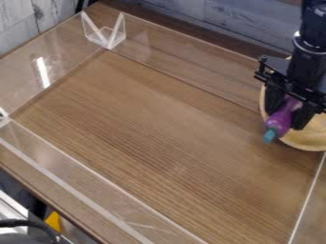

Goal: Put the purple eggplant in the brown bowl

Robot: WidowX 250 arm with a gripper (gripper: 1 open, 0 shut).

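Note:
My gripper [288, 111] hangs at the right side of the table, pointing straight down, its black fingers shut on the purple eggplant [280, 121]. The eggplant hangs tilted, with its teal stem cap [269, 135] lowest. It is over the left rim of the brown bowl [308, 135], a tan wooden bowl at the right edge that the gripper and the frame edge partly hide. Whether the eggplant touches the bowl I cannot tell.
The wooden table top [152, 124] is fenced by low clear plastic walls [76, 181]. A clear folded plastic piece [105, 31] stands at the back left. A wall runs along the back.

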